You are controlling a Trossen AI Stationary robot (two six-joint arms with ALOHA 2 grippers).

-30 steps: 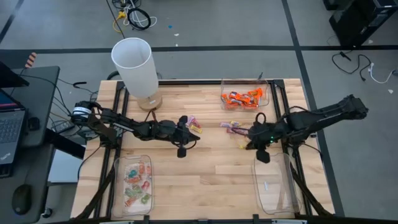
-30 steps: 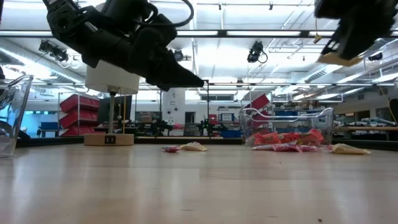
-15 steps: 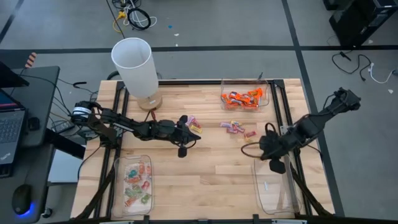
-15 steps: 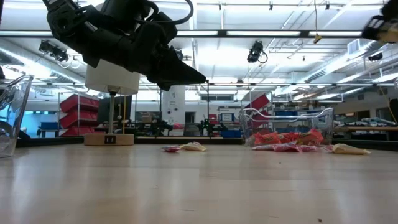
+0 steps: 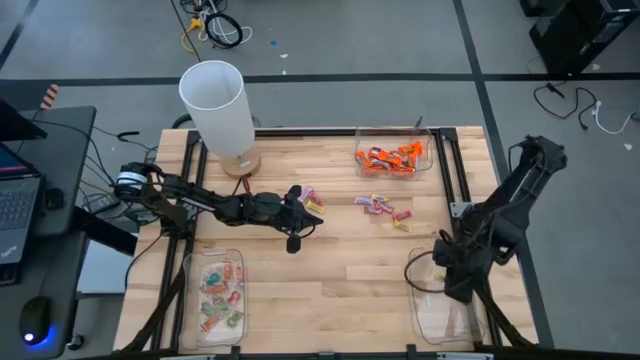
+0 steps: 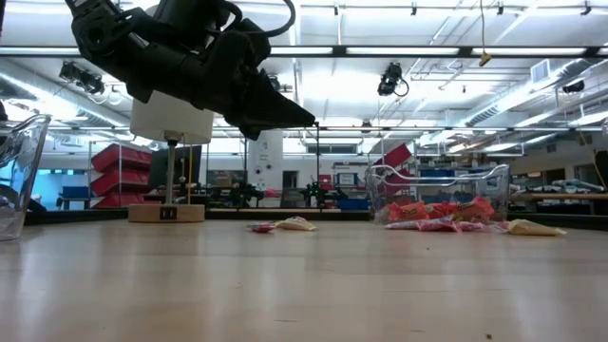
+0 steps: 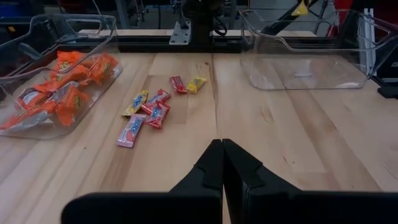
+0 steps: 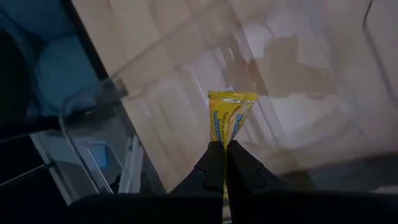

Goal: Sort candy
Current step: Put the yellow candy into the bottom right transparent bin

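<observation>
Right gripper point(image 8: 224, 163) has its two dark fingers pinched tight on one yellow candy point(image 8: 230, 122), and it hangs over the clear tray point(image 5: 440, 300) at the near right corner of the table point(image 5: 340, 290). That tray has one small pale bit on its floor, too small to name. Writing runs down the yellow wrapper, but it is too blurry to read. Left gripper point(image 7: 222, 163) is shut tight too, with nothing in it, and it waits above the middle of the table, near the left side. In the high view its tip sits just beside a few loose sweets point(image 5: 312, 200) in pink and yellow wrappers. More loose pink and yellow sweets point(image 7: 148, 109) lie in a small bunch on the bare wood near the far tray. The far tray point(image 5: 394, 152), close to the back edge, holds a heap of orange candies point(image 5: 392, 158). The near left tray point(image 5: 212, 296) holds pale green and pink candies point(image 5: 220, 296). Letters show on some pink wrappers in the left wrist view, but they are too small to read. A tall white lamp point(image 5: 216, 108) on a round wooden foot stands at the back left corner. The middle and front of the table, between the two near trays, is open wood with lots of room. Black rails run along the left and right edges of the table.
</observation>
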